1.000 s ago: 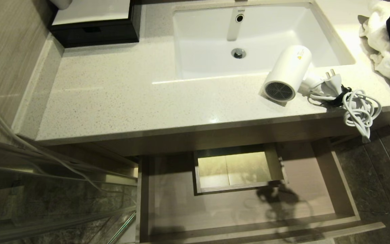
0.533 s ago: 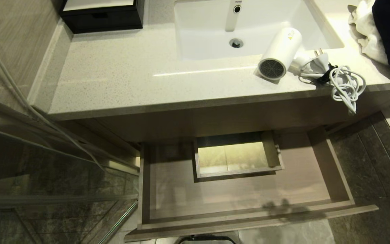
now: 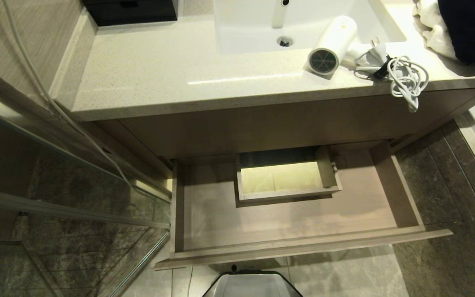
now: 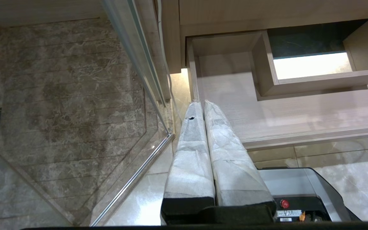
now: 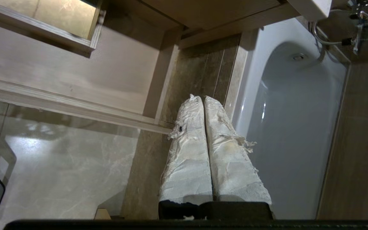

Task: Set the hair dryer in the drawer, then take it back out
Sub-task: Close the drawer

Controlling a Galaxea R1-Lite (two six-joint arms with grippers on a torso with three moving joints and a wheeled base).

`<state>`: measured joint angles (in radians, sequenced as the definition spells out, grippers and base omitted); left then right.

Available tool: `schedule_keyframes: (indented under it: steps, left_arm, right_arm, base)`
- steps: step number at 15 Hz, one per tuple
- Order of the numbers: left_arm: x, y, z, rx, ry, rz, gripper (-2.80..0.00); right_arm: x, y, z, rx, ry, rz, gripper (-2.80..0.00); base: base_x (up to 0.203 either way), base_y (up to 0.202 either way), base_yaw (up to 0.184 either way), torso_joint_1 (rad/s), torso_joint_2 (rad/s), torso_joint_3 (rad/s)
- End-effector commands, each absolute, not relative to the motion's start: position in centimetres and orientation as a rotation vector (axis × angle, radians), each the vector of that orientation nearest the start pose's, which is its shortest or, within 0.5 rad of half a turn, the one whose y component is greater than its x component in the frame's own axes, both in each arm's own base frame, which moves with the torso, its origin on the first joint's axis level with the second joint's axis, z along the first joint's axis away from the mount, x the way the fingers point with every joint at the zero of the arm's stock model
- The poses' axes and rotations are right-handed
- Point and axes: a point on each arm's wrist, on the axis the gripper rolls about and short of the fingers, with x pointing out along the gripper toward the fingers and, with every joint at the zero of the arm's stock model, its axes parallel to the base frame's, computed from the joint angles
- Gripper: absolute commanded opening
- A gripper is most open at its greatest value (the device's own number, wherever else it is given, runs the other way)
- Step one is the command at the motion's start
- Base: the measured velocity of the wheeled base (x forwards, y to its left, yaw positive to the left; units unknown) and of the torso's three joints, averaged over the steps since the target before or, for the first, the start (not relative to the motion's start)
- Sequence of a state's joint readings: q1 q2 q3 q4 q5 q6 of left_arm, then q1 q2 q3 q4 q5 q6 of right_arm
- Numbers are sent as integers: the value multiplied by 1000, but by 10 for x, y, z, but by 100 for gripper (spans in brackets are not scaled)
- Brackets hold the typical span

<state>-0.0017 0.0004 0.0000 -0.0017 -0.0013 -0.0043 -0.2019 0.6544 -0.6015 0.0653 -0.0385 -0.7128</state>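
vanity top [image 3: 159, 74] holds hair dryer [image 3: 331, 44] (drawer [image 3: 287, 218] open)

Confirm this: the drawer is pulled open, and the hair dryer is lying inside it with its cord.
Not right. The drawer is pulled open, but the hair dryer lies up on the countertop beside the sink, with its cord. The head view shows it.

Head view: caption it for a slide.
Hair dryer lying on the countertop beside the sink, above the open, empty drawer.
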Motion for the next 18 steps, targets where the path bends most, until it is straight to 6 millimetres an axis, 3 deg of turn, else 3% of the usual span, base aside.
schedule_keyframes:
  steps: [1, 5, 14, 18]
  left_arm:
    - [-23, 0, 75, -5, -1, -3, -280]
    - [-23, 0, 76, -5, -2, -3, -280]
    - [-23, 0, 75, -5, 0, -3, -280]
    - [-23, 0, 76, -5, -2, -3, -280]
  right_arm:
    - [29, -7, 234, -706, 173, -219, -280]
    - [23, -7, 224, -703, 182, -244, -280]
    - [1, -1, 196, -685, 162, -305, -280]
    - [0, -1, 190, -672, 177, -305, -280]
  base:
    - [0, 0, 0, -23, 10, -38]
    - [0, 0, 0, 0, 0, 0]
    - [0, 0, 0, -159, 318, 156]
    - [0, 0, 0, -174, 361, 177]
